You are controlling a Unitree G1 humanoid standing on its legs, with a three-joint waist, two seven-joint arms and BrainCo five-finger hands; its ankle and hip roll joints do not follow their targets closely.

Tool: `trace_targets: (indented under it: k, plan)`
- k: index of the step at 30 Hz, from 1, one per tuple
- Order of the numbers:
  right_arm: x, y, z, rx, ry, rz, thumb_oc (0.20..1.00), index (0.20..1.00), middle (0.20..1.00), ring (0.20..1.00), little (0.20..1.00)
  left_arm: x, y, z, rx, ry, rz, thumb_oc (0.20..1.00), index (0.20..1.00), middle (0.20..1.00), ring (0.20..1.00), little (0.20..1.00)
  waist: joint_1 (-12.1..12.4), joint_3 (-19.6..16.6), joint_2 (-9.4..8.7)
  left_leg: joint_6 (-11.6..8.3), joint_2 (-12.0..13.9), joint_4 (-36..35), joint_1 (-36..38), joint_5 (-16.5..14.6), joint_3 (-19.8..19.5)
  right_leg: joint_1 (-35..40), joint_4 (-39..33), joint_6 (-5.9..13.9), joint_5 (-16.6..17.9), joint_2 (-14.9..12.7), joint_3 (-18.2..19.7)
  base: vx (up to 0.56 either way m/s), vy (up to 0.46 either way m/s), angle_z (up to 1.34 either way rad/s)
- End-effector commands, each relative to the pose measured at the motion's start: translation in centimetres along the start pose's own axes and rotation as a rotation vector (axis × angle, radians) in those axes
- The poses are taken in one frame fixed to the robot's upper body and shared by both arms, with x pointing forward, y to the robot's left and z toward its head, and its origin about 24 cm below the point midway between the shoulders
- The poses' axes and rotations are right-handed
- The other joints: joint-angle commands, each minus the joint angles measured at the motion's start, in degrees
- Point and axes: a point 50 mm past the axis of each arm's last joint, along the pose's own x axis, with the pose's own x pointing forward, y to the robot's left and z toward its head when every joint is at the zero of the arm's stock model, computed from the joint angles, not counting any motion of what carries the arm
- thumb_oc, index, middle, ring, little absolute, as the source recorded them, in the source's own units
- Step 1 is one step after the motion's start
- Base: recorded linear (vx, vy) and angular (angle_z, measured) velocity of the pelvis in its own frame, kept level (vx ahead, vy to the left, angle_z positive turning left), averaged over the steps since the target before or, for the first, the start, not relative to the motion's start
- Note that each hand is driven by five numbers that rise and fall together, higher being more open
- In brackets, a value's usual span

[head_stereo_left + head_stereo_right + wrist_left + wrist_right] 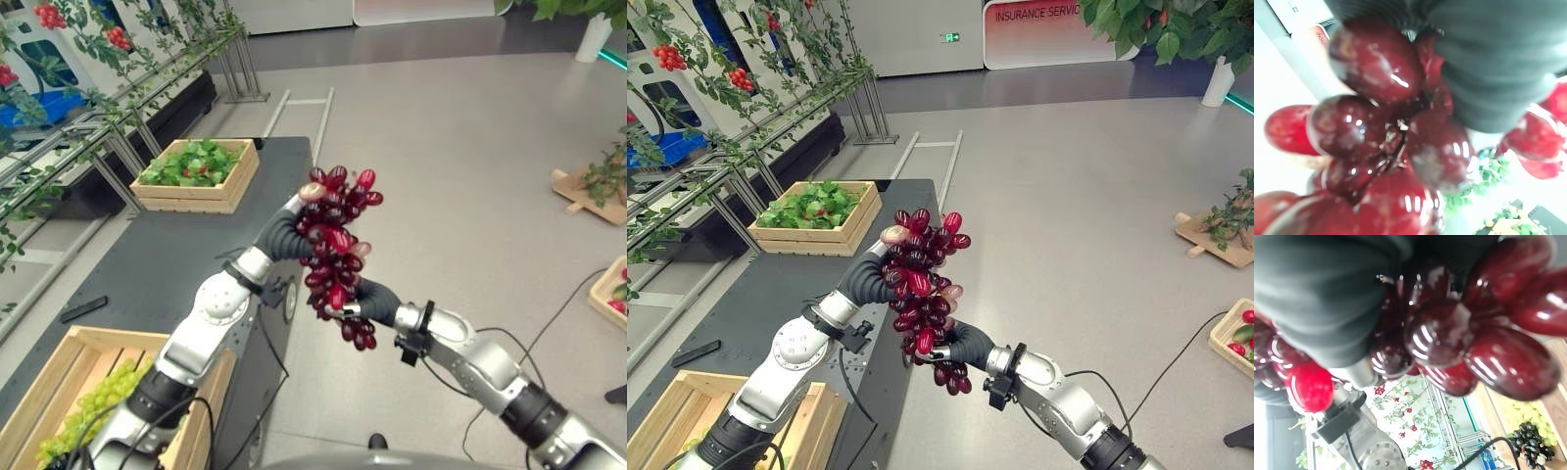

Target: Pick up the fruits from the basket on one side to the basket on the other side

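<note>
A large bunch of red grapes (335,250) hangs in the air just past the dark table's (167,264) right edge. My left hand (282,235) meets the bunch at its upper left side, and my right hand (378,301) meets it at its lower right. In both wrist views the grapes (1376,127) (1464,338) sit right against each hand's dark cover. A wooden basket (59,377) with green grapes (103,392) stands at the table's near left end. A second wooden basket (232,181) with green leaves and red fruit stands at the far end.
A small black object (83,309) lies on the table near its left edge. Railings with red-berried vines (88,117) run along the left. On the floor to the right are a wooden crate (609,290) with red fruit and a plant on a board (596,186).
</note>
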Motion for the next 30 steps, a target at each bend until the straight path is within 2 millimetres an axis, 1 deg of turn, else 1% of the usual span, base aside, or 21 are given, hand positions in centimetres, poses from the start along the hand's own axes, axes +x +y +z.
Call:
trace_targets:
  k: [1, 4, 5, 14, 27, 30]
  plan:
    - [1.6, 0.8, 3.9, -0.047, -0.201, 0.052, 0.200, 0.200, 0.200, 0.200, 0.200, 2.3, 0.9, 3.1, 0.067, -0.194, 0.024, 0.200, 0.200, 0.200, 0.200, 0.200, -0.38, -3.83, -3.28, 0.46, -0.72, 0.07, -0.79, -1.12, -0.54, 4.65, 0.21, 8.87, -5.20, -4.52, 0.66, 0.00, 0.000, 0.00]
    - [1.5, 0.7, 4.0, -0.031, -0.222, 0.039, 0.200, 0.200, 0.200, 0.200, 0.200, 2.1, 1.2, 2.8, 0.070, -0.180, 0.046, 0.200, 0.200, 0.200, 0.200, 0.200, -0.38, -3.83, -3.51, 0.41, -0.69, 0.10, -0.76, -1.05, -0.60, 4.68, 0.21, 8.81, -5.26, -4.51, 0.61, 0.00, 0.000, 0.00]
    - [1.5, 0.7, 4.0, -0.029, -0.225, 0.032, 0.200, 0.200, 0.200, 0.200, 0.200, 2.0, 1.3, 2.5, 0.066, -0.165, 0.052, 1.000, 1.000, 1.000, 1.000, 1.000, -0.32, -3.85, -3.62, 0.41, -0.70, 0.12, -0.72, -1.02, -0.67, 4.75, 0.21, 8.76, -5.28, -4.51, 0.60, 0.00, 0.000, 0.00]
    - [1.0, 0.5, 3.7, -0.001, -0.240, 0.003, 0.200, 0.200, 0.200, 0.200, 0.200, 1.5, 1.8, 1.5, 0.080, -0.114, 0.080, 1.000, 1.000, 1.000, 1.000, 1.000, -0.17, -3.89, -3.86, 0.38, -0.86, 0.17, -0.54, -1.03, -0.74, 5.09, 0.21, 8.60, -5.34, -4.51, 0.54, 0.00, 0.000, 0.00]
    - [0.7, 0.6, 4.3, 0.001, -0.278, 0.004, 0.200, 0.200, 0.200, 0.200, 0.200, 1.3, 1.8, 1.0, 0.082, -0.091, 0.108, 1.000, 1.000, 1.000, 1.000, 1.000, -0.55, -4.24, -3.59, 0.41, -0.93, 0.46, -0.17, -1.54, -0.52, 5.46, 0.21, 8.51, -5.55, -4.70, 0.50, 0.00, 0.000, 0.00]
    - [0.7, 0.5, 4.7, 0.003, -0.308, -0.008, 0.200, 0.200, 0.200, 0.200, 0.200, 0.8, 2.3, 0.5, 0.078, -0.064, 0.158, 1.000, 1.000, 1.000, 1.000, 1.000, -0.62, -4.36, -3.51, 0.46, -1.00, 0.46, -0.17, -1.52, -0.58, 5.46, 0.21, 8.50, -5.58, -4.76, 0.50, 0.00, 0.000, 0.00]
